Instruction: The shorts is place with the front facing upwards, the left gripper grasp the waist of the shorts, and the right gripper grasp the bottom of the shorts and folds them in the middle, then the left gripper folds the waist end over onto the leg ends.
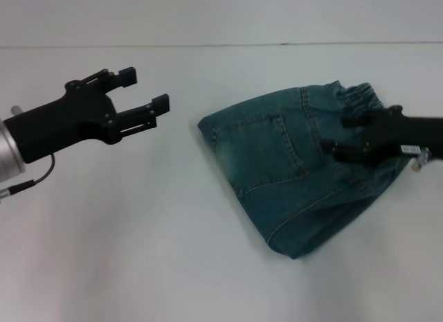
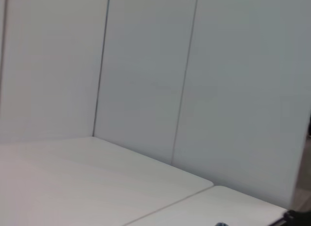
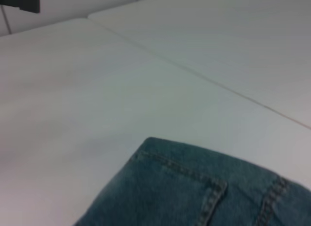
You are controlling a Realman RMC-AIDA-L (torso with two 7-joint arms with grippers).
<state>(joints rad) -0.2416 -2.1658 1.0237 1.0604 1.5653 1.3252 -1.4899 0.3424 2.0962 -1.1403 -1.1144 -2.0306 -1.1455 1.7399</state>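
— Shorts (image 1: 291, 170): where, and in what state?
— Folded over into a rough wedge on the white table (image 1: 138, 266), back patch pocket (image 1: 266, 145) facing up. Gathered waist (image 1: 356, 97) at the far corner of the bundle, a rounded fold at the near corner.

— Right gripper (image 1: 333, 133)?
— Over the waist side of the shorts, reaching in from beyond that edge of the denim. Fingers (image 1: 356, 119) spread, one up by the elastic band, the other lower down by the seam. Looks released, nothing pinched between them; impossible to tell whether the tips touch the cloth or hang just above it.

— Left gripper (image 1: 144, 93)?
— Well apart from the shorts, on the pocket side, above bare table. Jaws parted wide, holding nothing, touching nothing.

— Any containers?
— Can't see one.

— Anything in the wrist views not seen from the head?
— Right wrist view: close on one corner of the denim (image 3: 204, 187) with its orange stitching, plus a seam (image 3: 204, 75) in the table running past beyond the shorts. Own fingers not shown there. Left wrist view: no shorts at all, only table surface (image 2: 73, 187) and panelled wall (image 2: 146, 65) behind it.
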